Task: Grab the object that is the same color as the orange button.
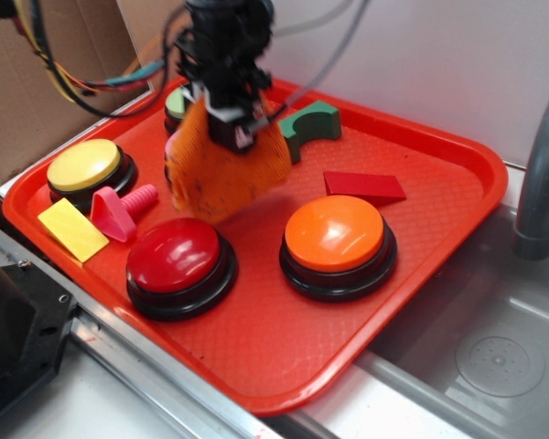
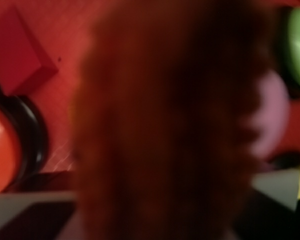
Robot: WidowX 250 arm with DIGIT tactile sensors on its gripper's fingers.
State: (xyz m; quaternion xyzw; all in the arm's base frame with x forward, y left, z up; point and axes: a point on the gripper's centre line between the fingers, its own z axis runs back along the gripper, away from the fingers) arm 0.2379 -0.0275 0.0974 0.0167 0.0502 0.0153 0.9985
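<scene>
Clamped on the top edge of the orange cloth point(image 1: 227, 174), the hand point(image 1: 233, 128) hangs above the back half of the red tray point(image 1: 439, 265). Its black fingers pinch the knitted fabric, and the cloth droops below them in a loose bundle; whether its lowest part touches the tray I cannot tell. In the wrist view the cloth point(image 2: 170, 130) is very close and blurred, and it fills most of the picture.

Below the hand and toward the front of the tray stands the red button point(image 1: 176, 254). To the right of this one, also in front of the hand, is the orange button point(image 1: 335, 233), apart from the cloth. Behind the orange button lies a flat red block point(image 1: 364, 186), and just beside the hand at its right is a green arch block point(image 1: 313, 125). To the left of the hand are the yellow button point(image 1: 84, 165), a pink peg point(image 1: 123, 207) and a yellow wedge point(image 1: 71, 229). A green button point(image 1: 175, 102) is partly hidden behind the hand. The tray rests on a white counter point(image 1: 494, 357).
</scene>
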